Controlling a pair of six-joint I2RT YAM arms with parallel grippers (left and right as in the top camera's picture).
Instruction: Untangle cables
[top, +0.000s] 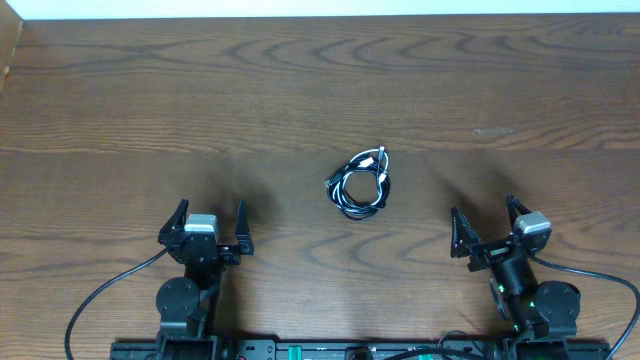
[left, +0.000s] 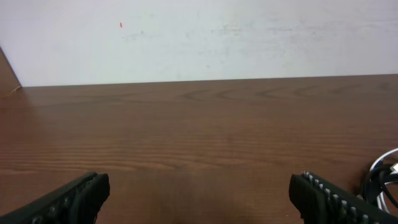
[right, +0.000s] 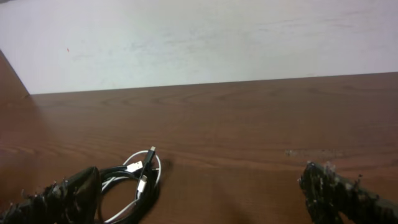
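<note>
Cables lie coiled on the table between your left end effector and right end effector, both wide, empty, ready to grab.

My left gripper sits at the near left, jaws spread wide with nothing between them, fingertips pointing straight to the far side. My right gripper sits at the near right, just as wide and empty, angled a little toward the left. My left arm and right arm are folded low at the near edge, well apart.
</note>
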